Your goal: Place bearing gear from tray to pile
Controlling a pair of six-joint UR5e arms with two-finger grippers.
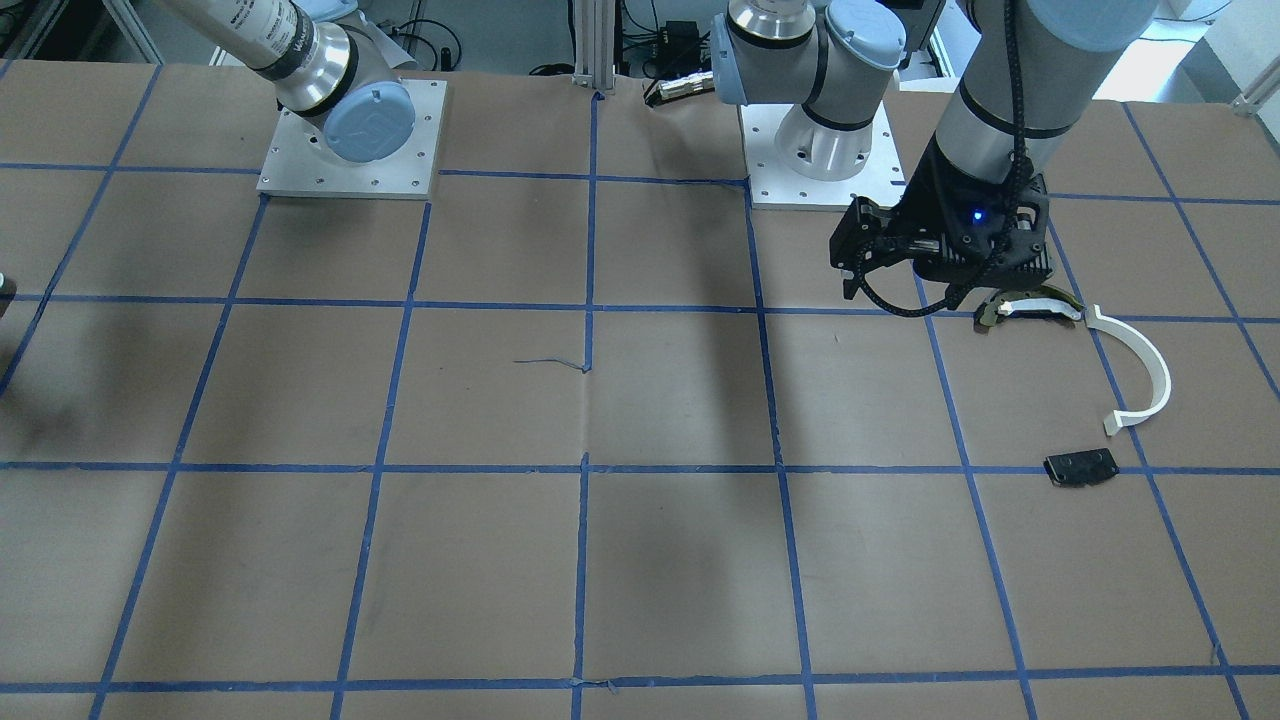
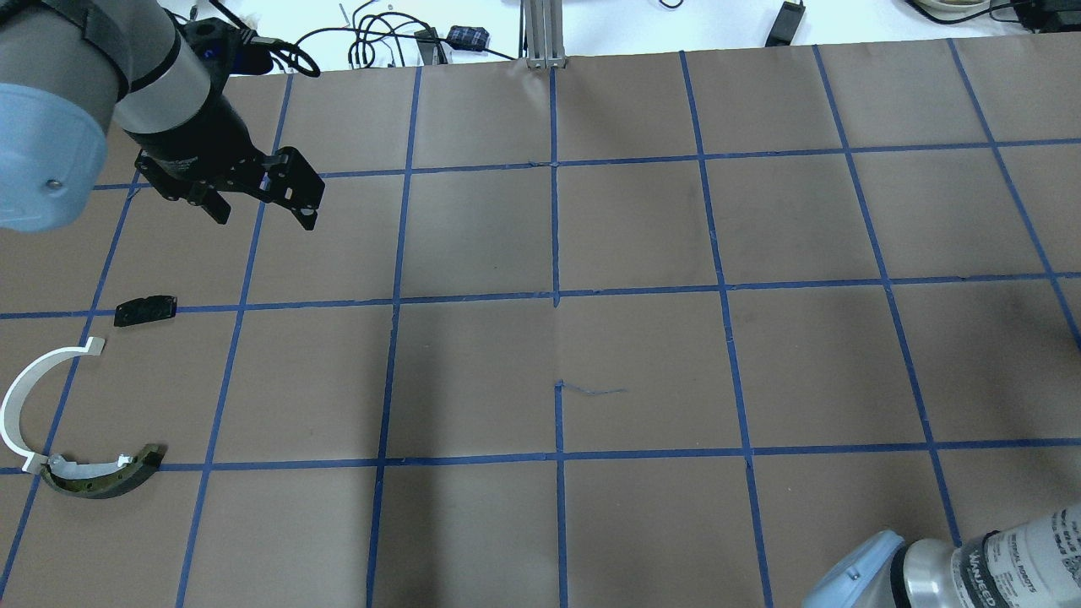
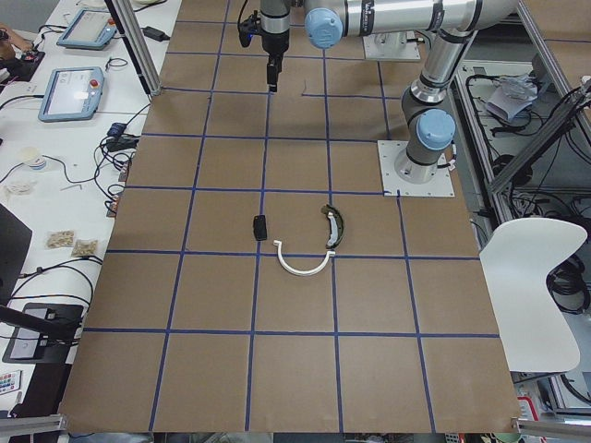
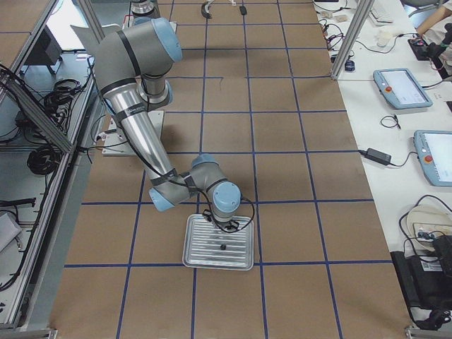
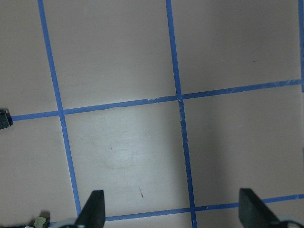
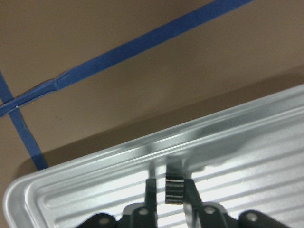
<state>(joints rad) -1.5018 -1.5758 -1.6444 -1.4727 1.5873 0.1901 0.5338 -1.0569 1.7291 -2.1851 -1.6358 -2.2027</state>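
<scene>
The bearing gear, small, black and toothed, sits between the fingers of my right gripper, which is closing on it just over the ribbed floor of the silver tray. In the exterior right view the right gripper points down into the tray. The pile lies far off at the left arm's side: a white half-ring, a dark curved piece and a black plate. My left gripper hangs open and empty above the table beyond the pile.
The brown table carries a grid of blue tape. Two arm mounting plates stand at the robot's edge. An aluminium post and cables are at the far edge. Pendants and cables lie on the side bench.
</scene>
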